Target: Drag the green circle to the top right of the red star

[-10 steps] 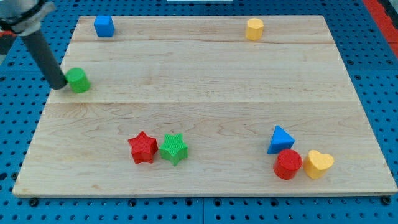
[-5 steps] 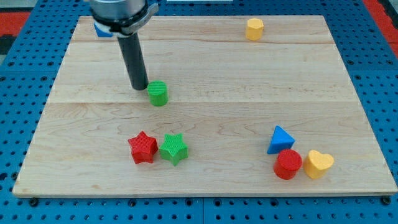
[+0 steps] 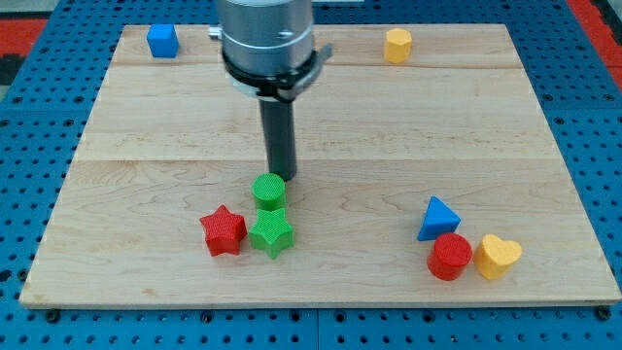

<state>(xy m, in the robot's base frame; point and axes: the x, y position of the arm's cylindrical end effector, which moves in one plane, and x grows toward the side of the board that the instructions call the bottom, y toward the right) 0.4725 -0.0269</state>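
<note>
Now my tip [image 3: 283, 177] sits just up-right of the green circle [image 3: 268, 189]. That circle touches the green star [image 3: 271, 233], beside the red star [image 3: 224, 231]. No gripper; nothing held.

A robotics lab bench.
My table [image 3: 486, 126] is a pale wooden board lying on a blue perforated plate [image 3: 593, 146], with small coloured plastic blocks scattered over it for pushing tests.
</note>
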